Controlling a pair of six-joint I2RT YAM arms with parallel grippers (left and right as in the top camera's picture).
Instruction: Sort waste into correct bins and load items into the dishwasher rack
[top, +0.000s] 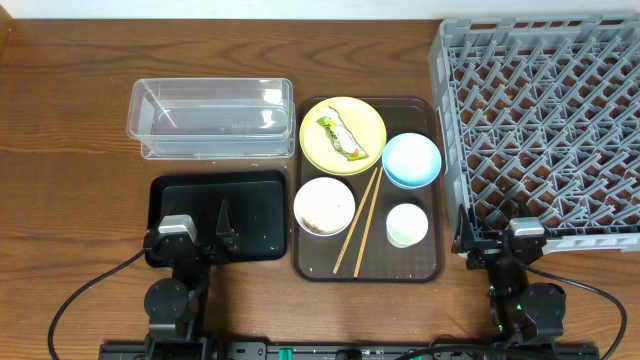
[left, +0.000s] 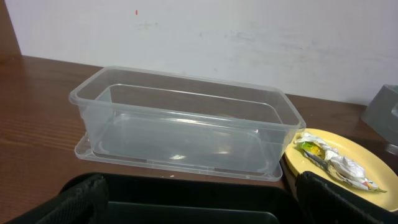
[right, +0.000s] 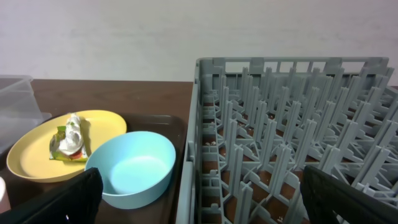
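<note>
On the brown tray (top: 425, 265) stand a yellow plate (top: 366, 122) with the crumpled green-and-white wrapper (top: 341, 138), a light blue bowl (top: 411, 160), a white bowl (top: 325, 184) with food scraps (top: 318, 224), a pale cup (top: 407, 225) and wooden chopsticks (top: 358, 222). The clear tub (top: 210, 118) and the black tub (top: 262, 215) lie to the left. The grey rack (top: 545, 120) is at the right. My left gripper (top: 195, 238) (left: 199, 202) is open over the black tub's near edge. My right gripper (top: 500, 248) (right: 211, 199) is open at the rack's near left corner.
The left wrist view shows the clear tub (left: 186, 118), empty, and the plate with the wrapper (left: 333, 158) to its right. The right wrist view shows the blue bowl (right: 134, 168), the plate (right: 37, 158) and the rack's pegs (right: 292, 124). Wood table all round.
</note>
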